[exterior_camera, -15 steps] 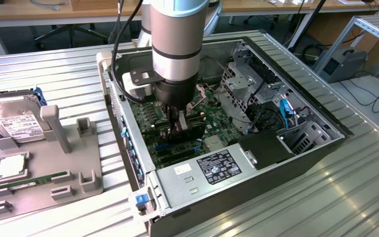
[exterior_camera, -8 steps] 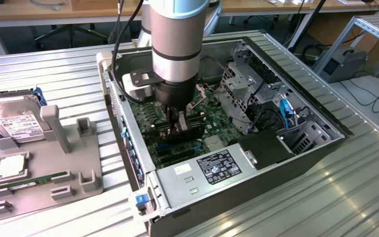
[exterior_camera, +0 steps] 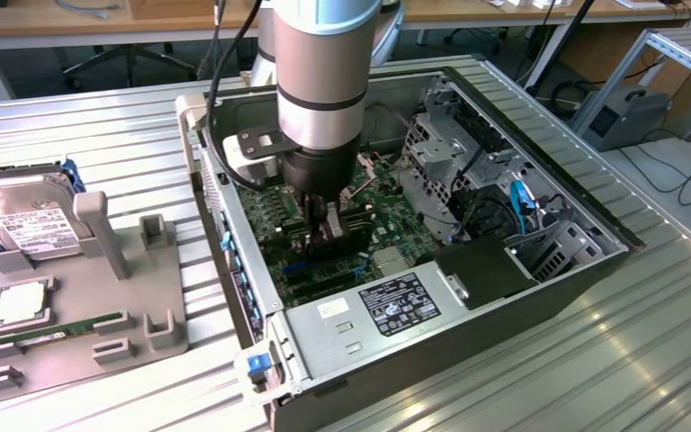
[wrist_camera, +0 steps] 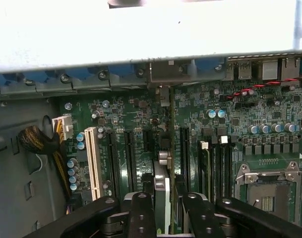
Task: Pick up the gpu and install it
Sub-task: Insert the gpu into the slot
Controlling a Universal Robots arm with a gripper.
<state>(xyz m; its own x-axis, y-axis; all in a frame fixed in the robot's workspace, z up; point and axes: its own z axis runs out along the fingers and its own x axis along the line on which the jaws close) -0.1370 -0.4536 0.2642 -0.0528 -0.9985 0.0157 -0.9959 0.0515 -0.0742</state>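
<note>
The gpu (exterior_camera: 343,230) is a black card held on edge inside the open computer case (exterior_camera: 525,117), low over the green motherboard (exterior_camera: 381,200). My gripper (exterior_camera: 325,236) reaches straight down into the case and is shut on the card. In the wrist view the gpu (wrist_camera: 161,184) shows edge-on between my two black fingers (wrist_camera: 141,214), with my gripper (wrist_camera: 168,218) clamped on it. The card lines up along the dark expansion slots of the motherboard (wrist_camera: 131,114), and its far end points toward the case's rear wall (wrist_camera: 165,74). Whether its lower edge sits in a slot is hidden.
A white slot (wrist_camera: 92,161) and a yellow-black cable bundle (wrist_camera: 36,141) lie beside the card; the CPU socket (wrist_camera: 267,191) is on the other side. Outside the case, a grey holder (exterior_camera: 118,297) carries a hard drive (exterior_camera: 28,225) and a green memory stick (exterior_camera: 51,328). The power supply (exterior_camera: 381,310) fills the case's near end.
</note>
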